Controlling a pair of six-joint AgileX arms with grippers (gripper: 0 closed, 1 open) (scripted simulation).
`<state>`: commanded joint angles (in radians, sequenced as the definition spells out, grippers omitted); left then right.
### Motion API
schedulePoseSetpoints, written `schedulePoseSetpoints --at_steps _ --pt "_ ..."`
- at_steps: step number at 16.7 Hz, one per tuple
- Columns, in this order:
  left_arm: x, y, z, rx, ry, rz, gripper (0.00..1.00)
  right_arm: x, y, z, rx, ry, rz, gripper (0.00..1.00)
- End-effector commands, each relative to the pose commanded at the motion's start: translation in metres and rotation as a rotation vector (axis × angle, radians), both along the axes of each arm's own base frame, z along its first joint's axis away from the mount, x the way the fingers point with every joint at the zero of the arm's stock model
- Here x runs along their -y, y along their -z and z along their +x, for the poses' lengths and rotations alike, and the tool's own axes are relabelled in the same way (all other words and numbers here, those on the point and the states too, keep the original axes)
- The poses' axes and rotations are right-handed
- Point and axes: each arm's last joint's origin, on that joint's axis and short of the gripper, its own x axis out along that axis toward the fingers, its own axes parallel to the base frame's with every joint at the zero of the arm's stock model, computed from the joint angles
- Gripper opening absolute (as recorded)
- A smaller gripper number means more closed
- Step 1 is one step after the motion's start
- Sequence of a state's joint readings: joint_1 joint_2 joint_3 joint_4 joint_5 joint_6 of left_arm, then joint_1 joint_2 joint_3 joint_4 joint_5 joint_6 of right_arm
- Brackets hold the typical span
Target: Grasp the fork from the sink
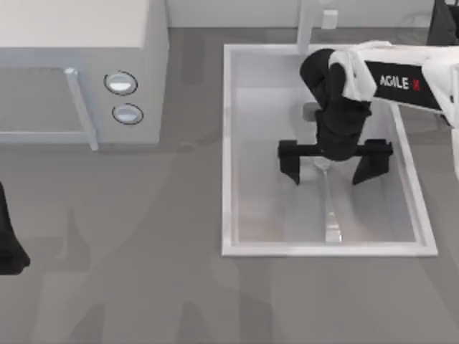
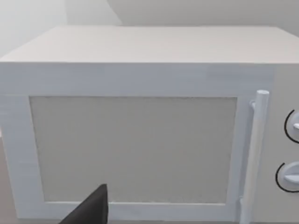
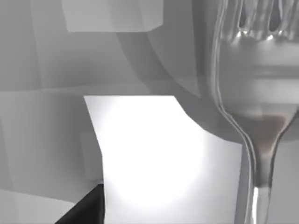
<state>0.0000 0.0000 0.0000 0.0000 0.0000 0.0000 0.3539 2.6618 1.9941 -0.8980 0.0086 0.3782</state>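
Observation:
The silver fork (image 1: 330, 208) lies flat on the floor of the white-rimmed sink (image 1: 228, 143), its long handle pointing toward the sink's near edge. My right gripper (image 1: 331, 166) hangs open low over the fork's tined end, with one dark finger on each side of it and nothing held. The right wrist view shows the fork's head and neck (image 3: 257, 93) close up, with one fingertip (image 3: 84, 210) well apart from it. My left gripper (image 1: 8, 247) is parked at the table's left edge, and one of its fingers (image 2: 91, 210) shows in front of the microwave.
A boxy white microwave (image 1: 79, 57) with two knobs and a bar handle stands at the back left, facing the left wrist camera (image 2: 140, 140). A white faucet post (image 1: 307, 25) rises behind the sink. Grey tabletop lies between the microwave and the sink.

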Motion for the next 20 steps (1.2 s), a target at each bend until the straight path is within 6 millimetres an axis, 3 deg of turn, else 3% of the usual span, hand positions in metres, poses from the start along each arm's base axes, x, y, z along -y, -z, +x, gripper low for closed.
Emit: schedulePoseSetpoints --at_steps 5,18,20 --pt "0.0000 0.0000 0.0000 0.000 0.000 0.000 1.00 0.0004 0.0066 -0.0016 -0.005 0.000 -0.002 1.00" --pt "0.0000 0.0000 0.0000 0.000 0.000 0.000 1.00 0.0004 0.0066 -0.0016 -0.005 0.000 -0.002 0.02" --pt "0.0000 0.0000 0.0000 0.000 0.000 0.000 1.00 0.0004 0.0066 -0.0016 -0.005 0.000 -0.002 0.00"
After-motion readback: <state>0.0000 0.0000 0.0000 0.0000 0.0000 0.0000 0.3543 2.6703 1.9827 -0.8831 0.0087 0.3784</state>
